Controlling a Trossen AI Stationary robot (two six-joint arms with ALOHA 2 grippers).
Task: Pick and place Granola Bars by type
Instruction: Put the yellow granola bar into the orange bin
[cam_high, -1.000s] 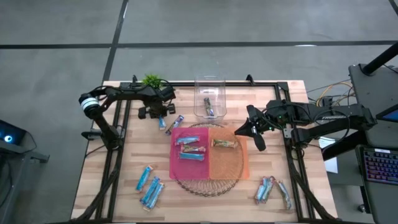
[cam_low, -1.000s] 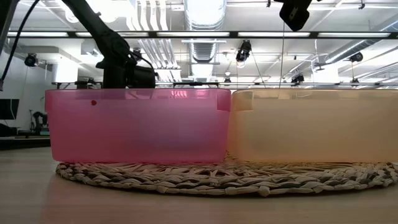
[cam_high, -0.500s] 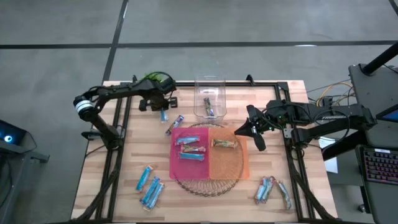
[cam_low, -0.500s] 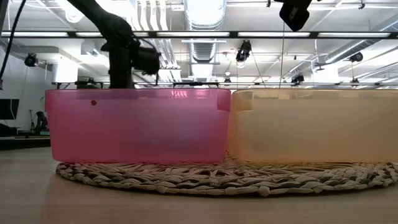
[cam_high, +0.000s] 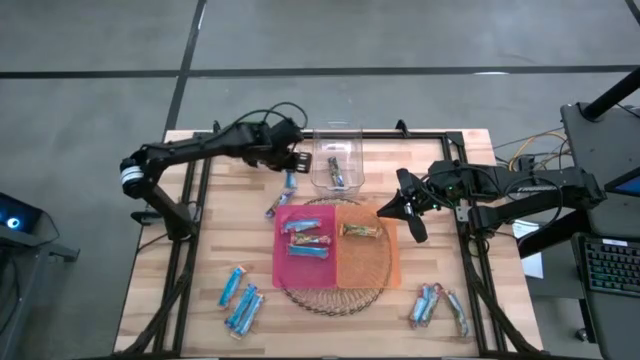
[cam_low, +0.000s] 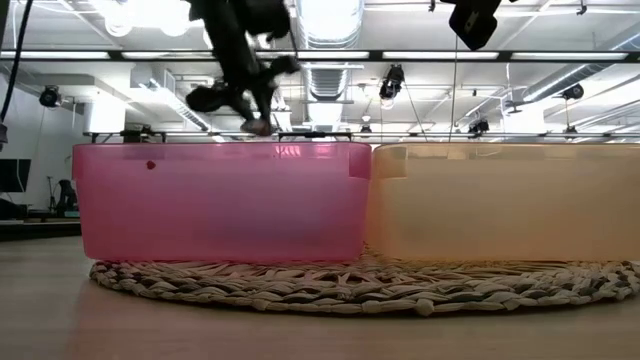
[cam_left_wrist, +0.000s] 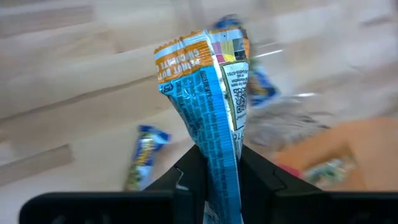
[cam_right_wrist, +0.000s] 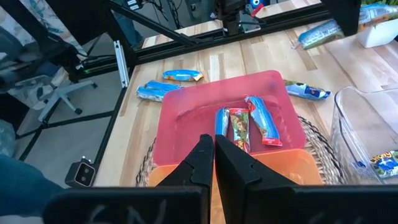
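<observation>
The left gripper (cam_left_wrist: 219, 163) pinches a light blue granola bar (cam_left_wrist: 210, 99) (orange band at its free end), held above the table's far edge beside the clear bin (cam_high: 337, 158). On the round woven mat (cam_high: 335, 293) the pink bin (cam_high: 282, 262) holds three bars, the orange bin (cam_high: 391, 262) one. The right gripper (cam_right_wrist: 213, 154), fingers pressed together and empty, hangs just past the orange bin toward the table's right edge.
</observation>
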